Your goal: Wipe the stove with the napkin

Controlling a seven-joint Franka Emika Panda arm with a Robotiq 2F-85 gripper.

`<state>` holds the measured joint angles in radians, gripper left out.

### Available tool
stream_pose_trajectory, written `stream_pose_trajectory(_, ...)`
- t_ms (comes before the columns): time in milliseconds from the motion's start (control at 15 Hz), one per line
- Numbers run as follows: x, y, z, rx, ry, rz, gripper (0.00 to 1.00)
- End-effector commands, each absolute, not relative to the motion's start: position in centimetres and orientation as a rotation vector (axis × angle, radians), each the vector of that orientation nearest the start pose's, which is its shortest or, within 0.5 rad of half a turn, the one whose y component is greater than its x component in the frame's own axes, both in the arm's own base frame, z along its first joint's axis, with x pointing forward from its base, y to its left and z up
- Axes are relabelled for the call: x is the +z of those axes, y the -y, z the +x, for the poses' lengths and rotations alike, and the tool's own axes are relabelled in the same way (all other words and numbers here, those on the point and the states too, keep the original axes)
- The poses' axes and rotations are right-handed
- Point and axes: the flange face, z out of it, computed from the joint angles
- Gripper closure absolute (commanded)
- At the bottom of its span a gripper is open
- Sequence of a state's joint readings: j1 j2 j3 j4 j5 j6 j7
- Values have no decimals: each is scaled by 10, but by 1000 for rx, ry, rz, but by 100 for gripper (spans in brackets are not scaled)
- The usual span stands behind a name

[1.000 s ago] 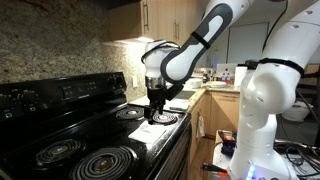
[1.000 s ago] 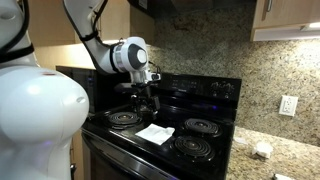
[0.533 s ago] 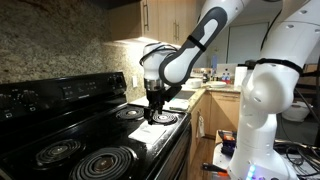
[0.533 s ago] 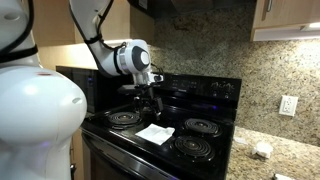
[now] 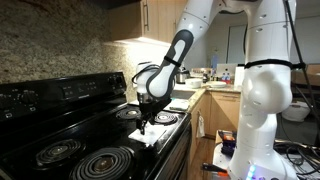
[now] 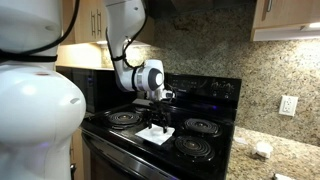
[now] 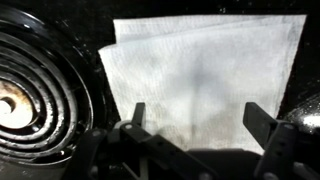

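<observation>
Black stove (image 5: 62, 92), shown in both exterior views (image 6: 205, 90), has four coil burners on a dark glossy top and stands against a speckled granite backsplash (image 6: 200, 45). White robot arm (image 5: 178, 52) bends down from above over the middle of the cooktop, also visible from the opposite side (image 6: 125, 35). White napkin (image 5: 140, 138) lies flat on the stove top between the burners, towards the front edge (image 6: 155, 134); in the wrist view it fills most of the frame as a folded, layered square (image 7: 205, 70) on the black surface. Coil burner (image 7: 30, 95) sits just beside the napkin's edge in the wrist view. End effector (image 5: 143, 127) points straight down directly over the napkin (image 6: 160, 124); its two fingers (image 7: 135, 112) stand spread apart with nothing clamped between them, the napkin showing in the gap (image 7: 198, 115). Whether the fingertips touch the napkin cannot be told.
</observation>
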<state>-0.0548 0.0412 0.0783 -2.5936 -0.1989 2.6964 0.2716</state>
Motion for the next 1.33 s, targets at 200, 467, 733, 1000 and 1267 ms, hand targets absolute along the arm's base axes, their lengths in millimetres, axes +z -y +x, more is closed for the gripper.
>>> stream_pose_trajectory(200,209,-7,472,-66,-63,-3117,32)
stream_pose_trajectory(467,214,-8,476,-79,-60,-3094,60)
stream_pose_trajectory(733,224,-17,483,-108,-69,-3152,84)
stream_pose_trajectory(1000,226,-32,505,-144,-35,-3252,94)
stream_pose_trajectory(1267,211,-46,532,-118,13,-3266,90)
